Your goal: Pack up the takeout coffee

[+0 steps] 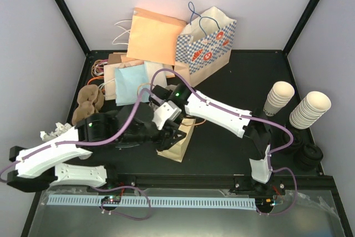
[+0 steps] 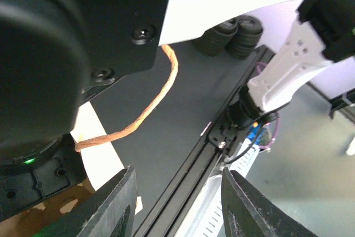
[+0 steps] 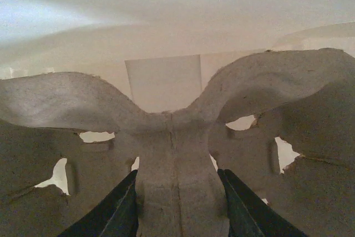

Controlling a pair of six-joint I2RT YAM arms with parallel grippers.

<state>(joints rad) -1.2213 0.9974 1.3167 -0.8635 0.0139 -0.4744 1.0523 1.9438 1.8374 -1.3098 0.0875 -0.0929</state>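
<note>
- Pulp carrier: centre rib pinched by right end effector, evidently for lowering into kraft bag.
- Left end effector: spread, empty, beside bag handle.

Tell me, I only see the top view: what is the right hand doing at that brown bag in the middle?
Observer: Its wrist camera shows the right hand clamped on the middle ridge of a grey pulp cup carrier.
Operator: And the left hand?
Observer: The left hand is open, with nothing between its fingers. A twisted paper handle of the brown bag loops beside it.
</note>
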